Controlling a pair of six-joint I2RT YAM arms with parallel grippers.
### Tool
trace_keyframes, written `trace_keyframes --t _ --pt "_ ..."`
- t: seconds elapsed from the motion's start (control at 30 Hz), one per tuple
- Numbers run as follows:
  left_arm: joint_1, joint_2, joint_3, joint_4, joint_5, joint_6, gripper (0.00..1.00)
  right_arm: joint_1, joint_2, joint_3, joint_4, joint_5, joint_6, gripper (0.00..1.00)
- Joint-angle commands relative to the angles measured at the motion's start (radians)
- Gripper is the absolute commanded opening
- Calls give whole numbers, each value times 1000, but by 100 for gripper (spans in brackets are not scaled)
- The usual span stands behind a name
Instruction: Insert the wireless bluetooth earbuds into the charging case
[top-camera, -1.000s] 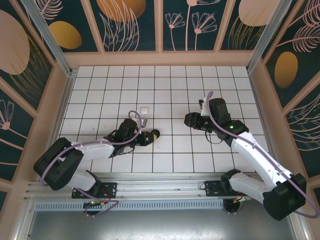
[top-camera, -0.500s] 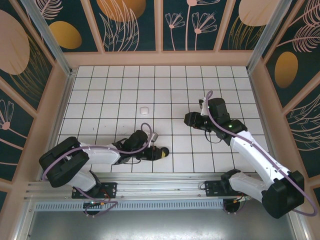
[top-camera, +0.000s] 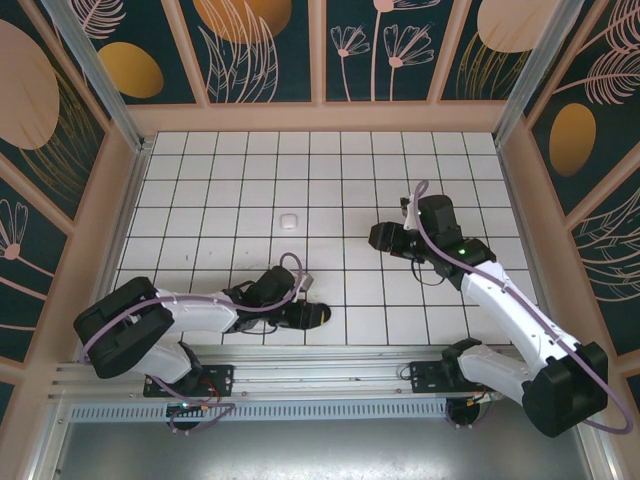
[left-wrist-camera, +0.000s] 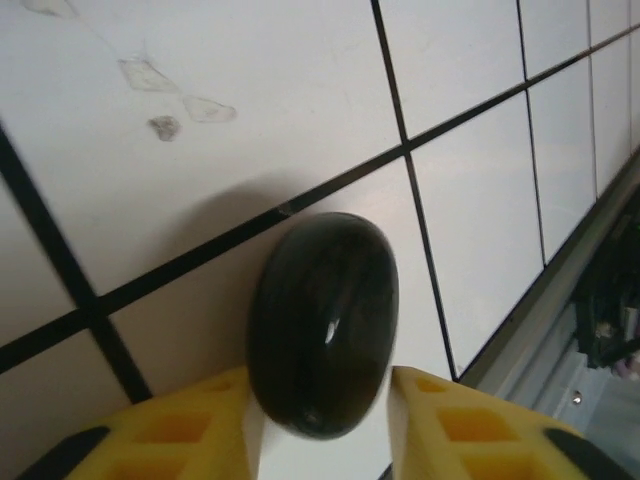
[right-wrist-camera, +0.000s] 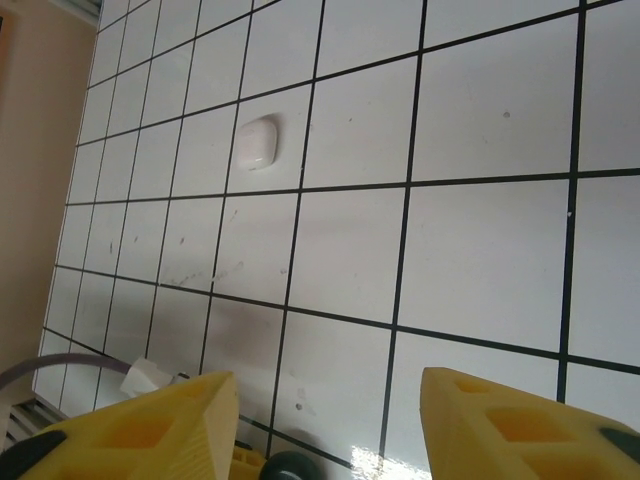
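Nearest the arm bases: left gripper, well to the near side of the case and slightly right of it. Low over the last row of the tile floor, beside the metal edge rail.

Between its yellow fingers, a black oval: glossy, smooth, egg-shaped, one bright highlight, soft shadow on the tile behind. Lying just beside a dark grout line, long axis pointing away from the wrist. Fingers close along both flanks of the oval; cannot tell whether pinching it or merely beside it. Faint scuff marks on the tile past the oval. From above: left arm stretched flat along the near rows, oval poking out beyond the fingertips, well apart from the case.

Farther out: right gripper, right of the case and a little nearer than it, aimed toward it across the floor. Fingers spread wide, bare tile between them, nothing pinched. Well apart from the case.

Farthest: the case itself, white, rounded-square, glossy. Sitting inside one tile, near one of its grout lines. Touched by neither gripper. Lid seam too small to make out.
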Motion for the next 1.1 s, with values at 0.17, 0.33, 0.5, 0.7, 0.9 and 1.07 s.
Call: trace_keyframes --t 0.17,0.33,0.5,0.7,0.9,1.07 --pt "-3 -90 129 -263 -121 107 55 -27 26 72 -27 91 -69 57" --pt "-1 -121 237 -425 -220 198 61 -44 21 127 -52 238 -120 61" --pt "32 -122 438 -609 -462 373 79 -92 -13 108 14 468 -205 80" --pt "188 -105 541 -436 -709 549 99 -163 -51 -53 262 592 -309 97" --pt "389 -133 426 -73 -748 669 98 -328 -44 -235 467 587 -236 99" --pt "563 -172 279 154 -715 699 98 -406 -47 -436 814 528 -320 99"
